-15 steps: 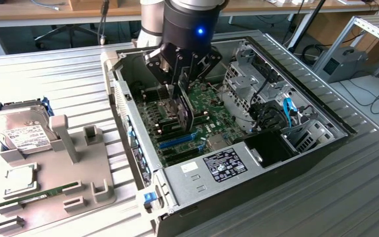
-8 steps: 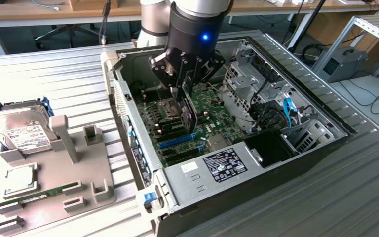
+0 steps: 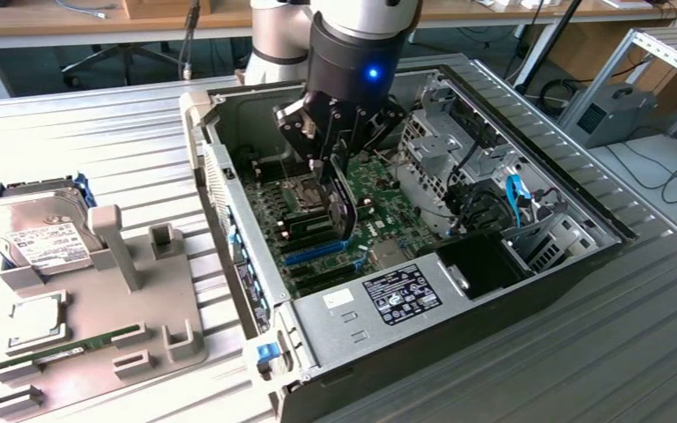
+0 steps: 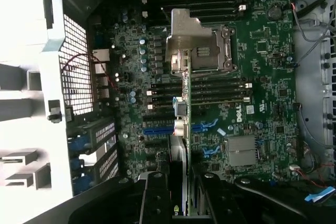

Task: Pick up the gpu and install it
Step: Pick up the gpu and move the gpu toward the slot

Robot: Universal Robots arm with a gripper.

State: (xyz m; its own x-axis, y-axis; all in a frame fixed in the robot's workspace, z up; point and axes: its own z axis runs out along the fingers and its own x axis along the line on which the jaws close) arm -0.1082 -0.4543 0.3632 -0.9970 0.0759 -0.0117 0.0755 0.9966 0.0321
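gpu (image 3: 341, 210) between fingers (image 4: 157, 199), inside open computer case (image 3: 315, 319)

ribbed metal tabletop (image 3: 103, 123), wooden desks (image 3: 33, 22) behind (cables (image 3: 673, 181) trailing nearby), dark floor (image 3: 33, 70)

An open PC case (image 3: 351, 330) lies on a ribbed metal table (image 3: 92, 132), motherboard (image 4: 262, 77) bared, with its CPU socket (image 4: 202, 53) and blue slots (image 4: 157, 129). On the exterior view's left, a grey holder (image 3: 138, 300) carries three parts: a hard drive (image 3: 39, 238), a CPU (image 3: 33, 319) and a RAM stick (image 3: 74, 345).

Upright edge-on gpu (image 3: 341, 207) over motherboard (image 3: 388, 189)
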